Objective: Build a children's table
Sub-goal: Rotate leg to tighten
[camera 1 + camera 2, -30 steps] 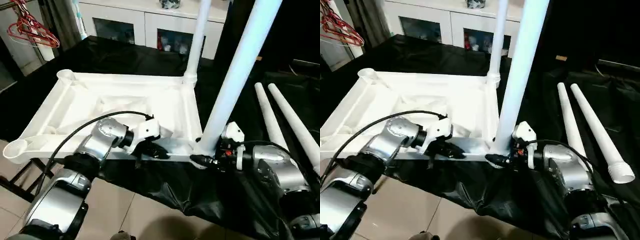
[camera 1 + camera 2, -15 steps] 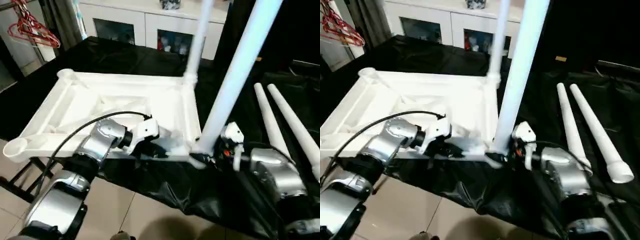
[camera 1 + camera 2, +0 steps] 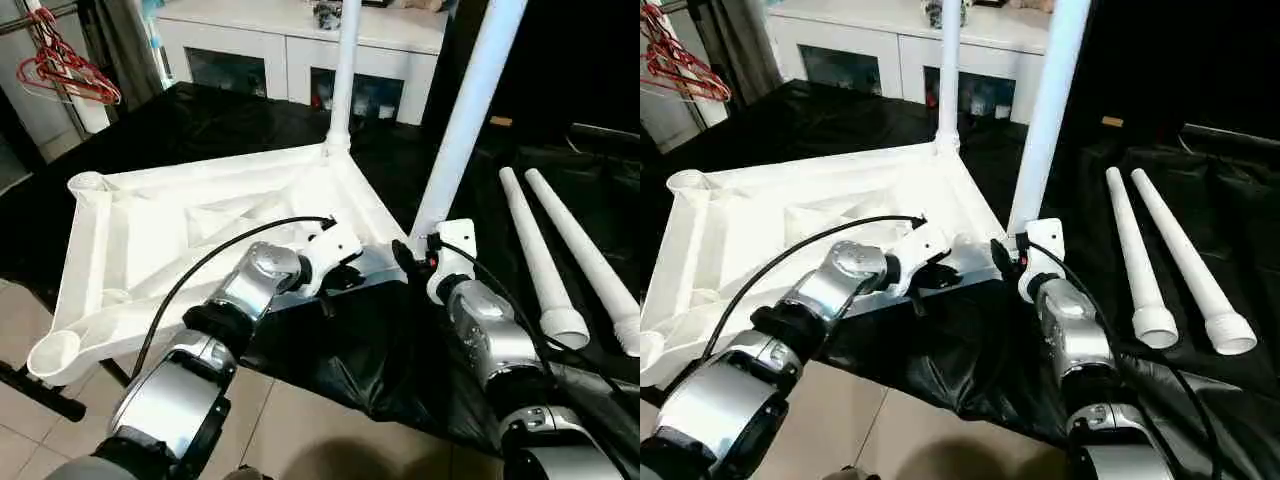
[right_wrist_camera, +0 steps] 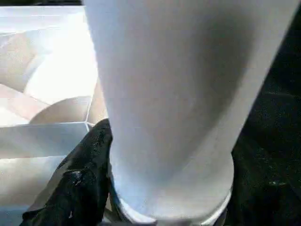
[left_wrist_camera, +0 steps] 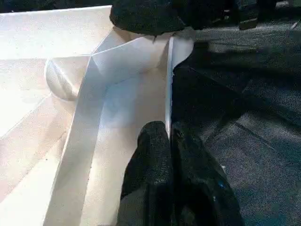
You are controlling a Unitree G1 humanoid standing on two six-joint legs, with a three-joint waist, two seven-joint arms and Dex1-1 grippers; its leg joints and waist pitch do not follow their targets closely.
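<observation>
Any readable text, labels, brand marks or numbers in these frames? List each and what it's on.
None can be read.
Table top, upright legs, loose legs: plain white, no marks seen.
Left gripper and right gripper: no lettering seen on the black fingers.
Cabinet: items behind the glass doors are too small to read.
</observation>
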